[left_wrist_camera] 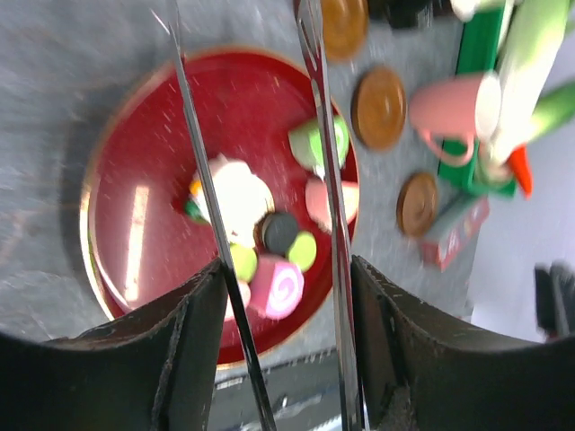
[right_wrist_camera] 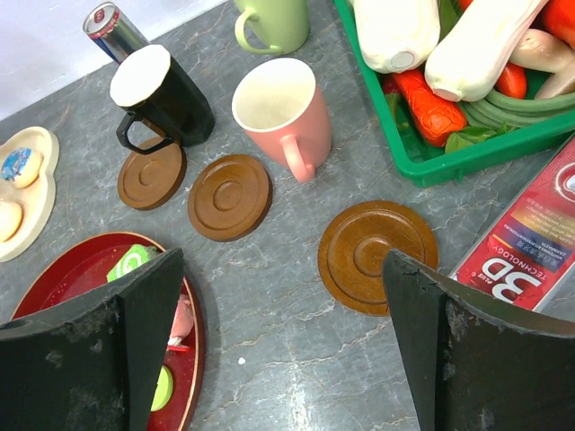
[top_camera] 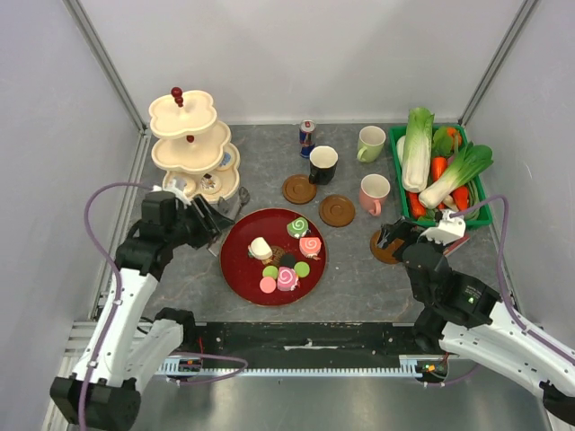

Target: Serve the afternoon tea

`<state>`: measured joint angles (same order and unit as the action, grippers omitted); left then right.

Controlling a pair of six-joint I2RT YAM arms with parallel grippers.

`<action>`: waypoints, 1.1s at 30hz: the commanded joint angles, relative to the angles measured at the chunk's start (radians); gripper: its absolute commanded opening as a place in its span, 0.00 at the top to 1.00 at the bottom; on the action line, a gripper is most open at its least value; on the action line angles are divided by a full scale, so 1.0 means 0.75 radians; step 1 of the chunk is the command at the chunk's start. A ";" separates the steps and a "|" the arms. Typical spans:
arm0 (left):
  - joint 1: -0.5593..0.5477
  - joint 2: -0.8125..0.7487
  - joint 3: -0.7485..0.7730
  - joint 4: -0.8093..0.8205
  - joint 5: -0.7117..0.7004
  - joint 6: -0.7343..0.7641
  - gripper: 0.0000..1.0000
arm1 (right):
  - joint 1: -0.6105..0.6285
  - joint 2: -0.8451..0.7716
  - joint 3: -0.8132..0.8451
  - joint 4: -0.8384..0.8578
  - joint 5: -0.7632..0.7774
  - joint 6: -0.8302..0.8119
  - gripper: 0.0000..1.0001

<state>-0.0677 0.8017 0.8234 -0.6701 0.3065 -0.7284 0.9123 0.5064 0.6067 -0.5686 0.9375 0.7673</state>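
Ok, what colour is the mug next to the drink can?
The mug is black, white inside; clearest in the right wrist view.

The grey marbled tabletop point(top_camera: 359, 283) was enclosed by plain white walls point(top_camera: 296, 54) at 9, 12 and 3 o'clock, joined by aluminium corner posts point(top_camera: 101, 56). Lighting was even.

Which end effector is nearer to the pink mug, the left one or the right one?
Right. The right end effector sits open just nearer the bases than the pink mug; the left end effector, gripping tongs, is left of the red plate, beside the tiered stand.
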 commanded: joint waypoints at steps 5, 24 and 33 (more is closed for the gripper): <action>-0.464 0.050 0.066 -0.149 -0.149 -0.033 0.39 | 0.001 -0.021 -0.007 0.001 -0.029 0.047 0.02; -0.673 0.105 0.074 -0.342 -0.186 -0.015 0.39 | -0.001 -0.031 -0.042 -0.017 -0.045 0.092 0.02; -0.687 0.021 0.113 -0.501 -0.133 0.004 0.38 | 0.001 -0.043 -0.054 -0.029 -0.047 0.096 0.02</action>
<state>-0.5785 0.8703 0.8612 -0.9745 0.1627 -0.7353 0.9123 0.4870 0.5747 -0.5865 0.8940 0.8204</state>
